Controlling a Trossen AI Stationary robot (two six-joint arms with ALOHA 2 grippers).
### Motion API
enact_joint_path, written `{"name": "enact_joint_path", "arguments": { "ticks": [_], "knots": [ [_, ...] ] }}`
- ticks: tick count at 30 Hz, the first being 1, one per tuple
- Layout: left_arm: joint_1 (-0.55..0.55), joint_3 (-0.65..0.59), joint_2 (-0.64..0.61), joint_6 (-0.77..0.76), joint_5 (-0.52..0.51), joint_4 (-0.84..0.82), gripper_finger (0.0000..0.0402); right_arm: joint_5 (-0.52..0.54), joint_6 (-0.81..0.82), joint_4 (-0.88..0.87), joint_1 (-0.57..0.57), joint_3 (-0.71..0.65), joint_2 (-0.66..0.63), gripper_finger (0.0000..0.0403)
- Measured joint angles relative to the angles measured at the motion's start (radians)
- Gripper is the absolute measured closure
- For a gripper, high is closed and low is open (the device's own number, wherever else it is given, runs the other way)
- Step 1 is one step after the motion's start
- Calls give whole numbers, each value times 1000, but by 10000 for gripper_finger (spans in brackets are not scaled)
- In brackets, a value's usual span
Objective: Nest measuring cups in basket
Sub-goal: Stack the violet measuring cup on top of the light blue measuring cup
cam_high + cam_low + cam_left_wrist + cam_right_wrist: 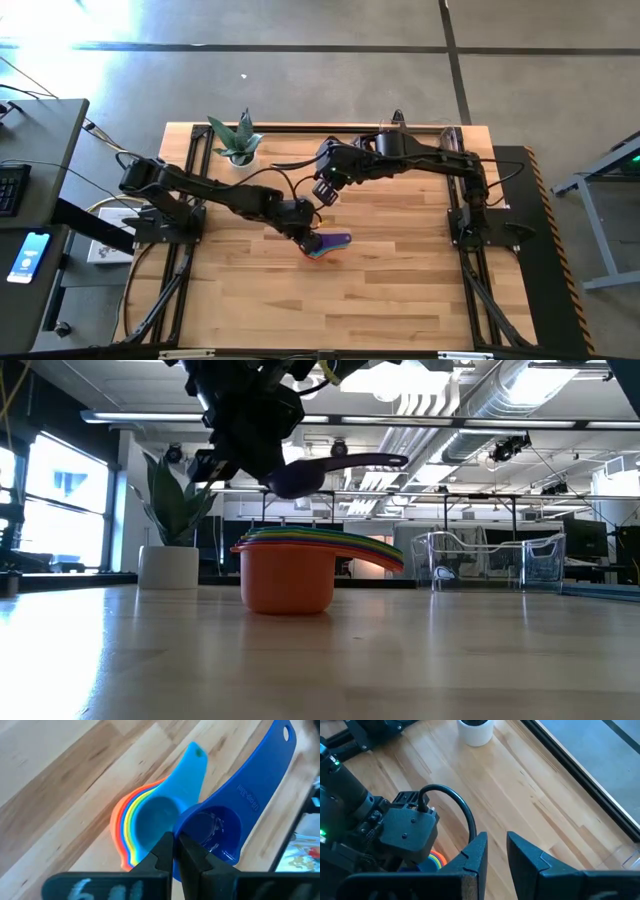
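A nested stack of measuring cups (288,574), orange outermost and light blue innermost (152,812), stands on its orange base on the table (320,252). My left gripper (175,851) is shut on a dark blue-purple cup (300,478), which hangs just above the stack (336,240). My right gripper (496,851) hovers empty above the table (325,190), behind the left gripper, with a narrow gap between its fingers. The clear basket (490,560) stands at the table's far side, apart from the cups, partly under the right arm in the high view (455,131). My left gripper pinches the purple cup's bowl wall at the rim (176,831), on the side away from the handle (260,775), one finger inside the bowl and one outside. The fingers come slanting down from the table's left. The cup is lifted clear above the stack, opening up.
A green plant in a white pot (237,143) stands at the far left of the table and shows in the low view (168,565) left of the stack. Bare wood lies in front of the stack toward the near edge.
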Motion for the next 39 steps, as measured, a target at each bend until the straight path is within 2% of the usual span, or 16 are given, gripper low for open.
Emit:
{"name": "enact_joint_path", "arguments": {
  "ticks": [22, 39],
  "knots": [
    [3, -4, 53, -12, -14, 13, 396, -16, 0, -15, 1, 0, 0, 339],
    [3, -4, 84, -21, 16, 12, 341, -16, -19, -29, 1, 0, 1, 339]
  ]
}}
